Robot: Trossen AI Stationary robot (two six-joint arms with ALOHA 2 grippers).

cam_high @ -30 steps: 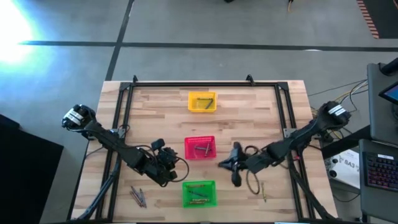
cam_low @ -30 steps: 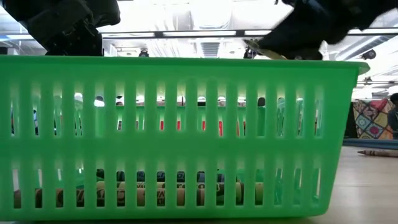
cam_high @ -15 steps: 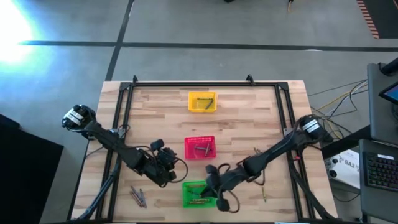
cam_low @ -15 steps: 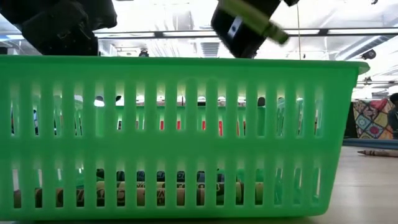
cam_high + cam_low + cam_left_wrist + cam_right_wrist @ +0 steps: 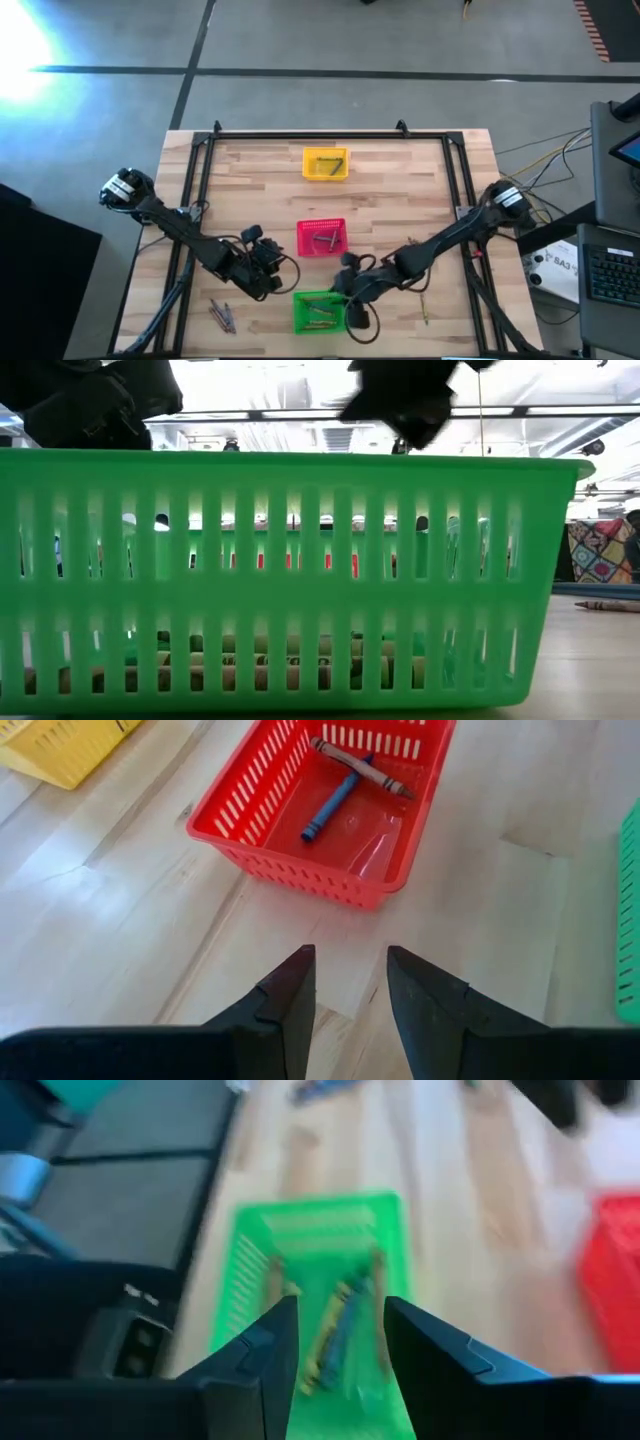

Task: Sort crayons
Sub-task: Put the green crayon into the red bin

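Several crayons lie on the floor of the green basket at the near middle of the table. My right gripper hangs open just above that basket's right part, with nothing between its fingers. My left gripper stands open and empty to the left of the green basket, pointing at the red basket, in which a blue crayon and a brownish crayon lie. The low view shows crayons through the green basket's slats.
A yellow basket holding crayons stands at the far middle. Loose crayons lie near the table's near left corner. One more crayon lies near the front edge, right of the green basket. A black frame borders the tabletop.
My right gripper has swung from beside the red basket toward the near edge and left, to above the green basket. Half a second ago an olive crayon stuck out of its fingers; now none shows there, and the crayons in the green basket lie differently.
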